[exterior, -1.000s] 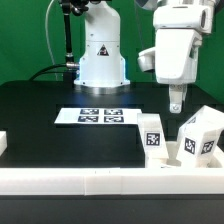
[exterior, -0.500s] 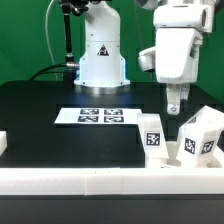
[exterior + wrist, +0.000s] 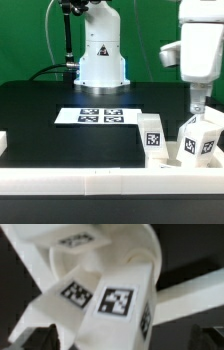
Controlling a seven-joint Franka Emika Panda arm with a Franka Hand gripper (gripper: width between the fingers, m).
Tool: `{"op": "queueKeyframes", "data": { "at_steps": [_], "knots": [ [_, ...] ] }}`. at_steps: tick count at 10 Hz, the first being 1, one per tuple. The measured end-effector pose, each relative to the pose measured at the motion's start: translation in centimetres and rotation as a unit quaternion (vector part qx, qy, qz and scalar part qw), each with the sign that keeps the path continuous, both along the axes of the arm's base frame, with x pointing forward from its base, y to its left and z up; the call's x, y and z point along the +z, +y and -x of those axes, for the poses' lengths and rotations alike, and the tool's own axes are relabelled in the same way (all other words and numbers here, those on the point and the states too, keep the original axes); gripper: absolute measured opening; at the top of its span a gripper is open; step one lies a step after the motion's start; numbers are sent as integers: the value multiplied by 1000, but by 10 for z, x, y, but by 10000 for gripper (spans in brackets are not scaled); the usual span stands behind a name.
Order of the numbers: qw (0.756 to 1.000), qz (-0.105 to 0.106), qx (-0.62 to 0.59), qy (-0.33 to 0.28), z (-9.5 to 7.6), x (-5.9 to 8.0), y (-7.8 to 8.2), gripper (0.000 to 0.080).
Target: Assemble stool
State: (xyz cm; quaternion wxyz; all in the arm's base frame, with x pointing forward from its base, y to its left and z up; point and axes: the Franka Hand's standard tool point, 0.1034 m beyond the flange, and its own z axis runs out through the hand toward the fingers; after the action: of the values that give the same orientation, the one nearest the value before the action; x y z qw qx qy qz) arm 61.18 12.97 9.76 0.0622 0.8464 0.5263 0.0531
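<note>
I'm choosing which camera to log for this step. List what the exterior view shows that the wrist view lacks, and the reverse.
Only the exterior view shows the marker board, the arm's base, the long white border rail, a separate upright tagged leg and the tool above the tagged parts. Only the wrist view shows the tags close up and the tool's dark fingertips at the frame edge. Both show the leaning tagged stool legs on the black table.

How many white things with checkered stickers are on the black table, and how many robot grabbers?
Tagged stool parts: 3, an upright leg and two leaning tagged pieces on the exterior view's right
Marker board: 1
White border rail: 1
Gripper: 1
Total: 6
</note>
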Motion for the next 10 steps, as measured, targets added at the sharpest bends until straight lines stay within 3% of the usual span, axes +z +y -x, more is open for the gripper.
{"op": "queueKeyframes", "data": {
  "at_steps": [9, 10],
  "knots": [
    [1000, 2, -10, 5, 0, -7, -12, 649],
    [1000, 2, -10, 5, 0, -7, -12, 556]
  ]
}}
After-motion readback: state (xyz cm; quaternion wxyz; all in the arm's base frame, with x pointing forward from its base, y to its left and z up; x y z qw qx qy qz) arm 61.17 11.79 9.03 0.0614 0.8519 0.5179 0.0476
